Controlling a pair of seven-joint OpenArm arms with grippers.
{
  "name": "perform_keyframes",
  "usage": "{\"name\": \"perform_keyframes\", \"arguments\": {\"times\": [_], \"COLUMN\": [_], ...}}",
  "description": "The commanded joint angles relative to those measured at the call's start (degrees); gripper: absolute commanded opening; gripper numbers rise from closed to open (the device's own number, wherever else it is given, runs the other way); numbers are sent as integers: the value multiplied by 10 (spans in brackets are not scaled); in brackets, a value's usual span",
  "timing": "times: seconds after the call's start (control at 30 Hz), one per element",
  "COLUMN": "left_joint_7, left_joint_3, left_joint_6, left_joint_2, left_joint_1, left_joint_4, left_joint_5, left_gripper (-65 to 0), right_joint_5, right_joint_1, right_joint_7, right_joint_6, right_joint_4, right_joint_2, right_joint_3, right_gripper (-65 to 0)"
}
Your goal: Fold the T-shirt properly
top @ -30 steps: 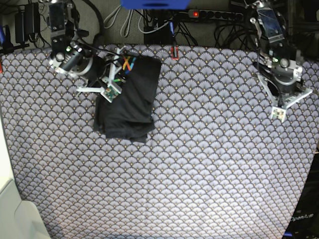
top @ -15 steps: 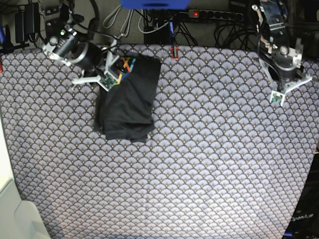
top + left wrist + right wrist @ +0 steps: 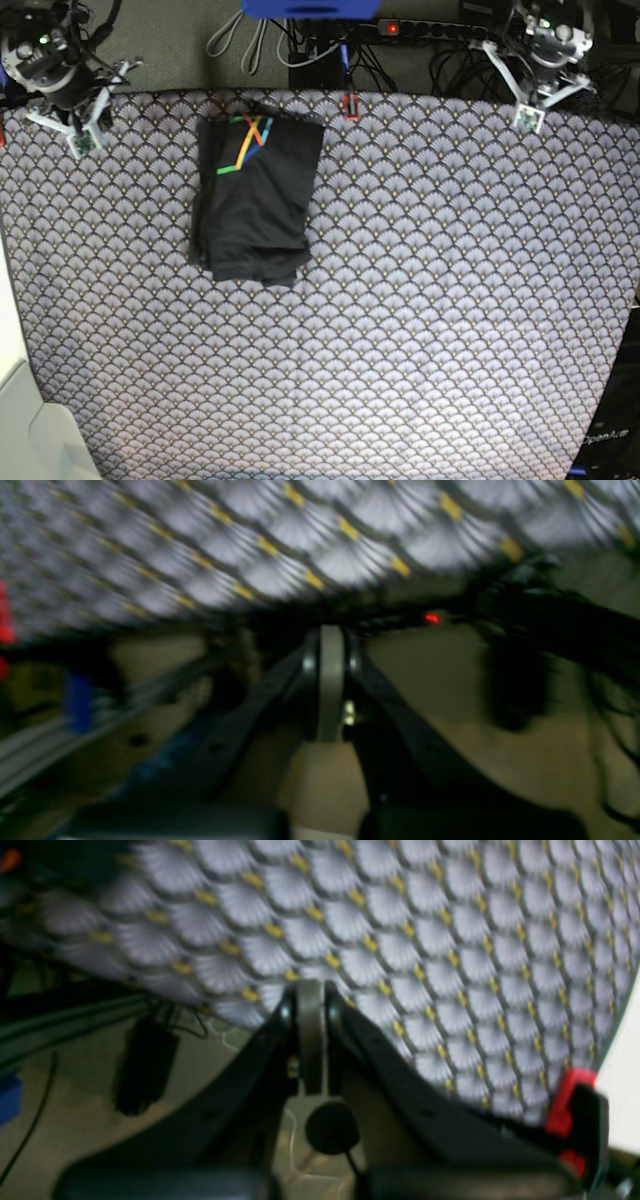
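Lying folded at upper left, the T-shirt [image 3: 255, 195] looks soft, limp; best pinched at corners; left gripper [image 3: 331, 680] and right gripper [image 3: 310, 1035] are closed, empty.

A grey scallop-print cloth [image 3: 420, 300] is covering the table, while a black power strip [image 3: 440, 30] with a glowing red switch is lying beyond its far edge among tangled cables [image 3: 300, 50]

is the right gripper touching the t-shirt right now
Apart. In the base view the right gripper sits at the far corner of the patterned cloth, with bare cloth between it and the folded T-shirt.
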Motion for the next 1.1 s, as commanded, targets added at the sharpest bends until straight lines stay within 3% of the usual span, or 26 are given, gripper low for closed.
{"name": "perform_keyframes", "arguments": {"times": [0.0, 0.23, 0.47, 0.73, 0.93, 1.07], "left_joint_7": [-11, -12, -22, -191, -311, -389], "left_joint_3": [-2, -3, -2, -1, -1, -1], "left_joint_6": [2, 2, 2, 2, 2, 3], "left_joint_2": [6, 47, 71, 64, 16, -6], "left_joint_1": [12, 55, 82, 57, -8, -44], "left_joint_4": [9, 4, -88, -350, -574, -697], "left_joint_5": [-10, -27, -30, -25, 0, 1], "left_gripper": [-647, -647, -647, -647, -648, -648], "right_joint_5": [4, 3, 1, -2, -68, -88], "right_joint_1": [-10, -22, -22, 7, 75, 88], "right_joint_7": [6, 11, 106, 213, 297, 352], "right_joint_6": [0, 0, 0, 0, 0, 0], "right_joint_4": [-5, -121, -286, -505, -707, -779], "right_joint_2": [7, 35, 82, 108, 116, 114], "right_joint_3": [17, 52, 49, 26, 4, 1], "right_gripper": [-650, -650, -650, -650, -650, -650]}}
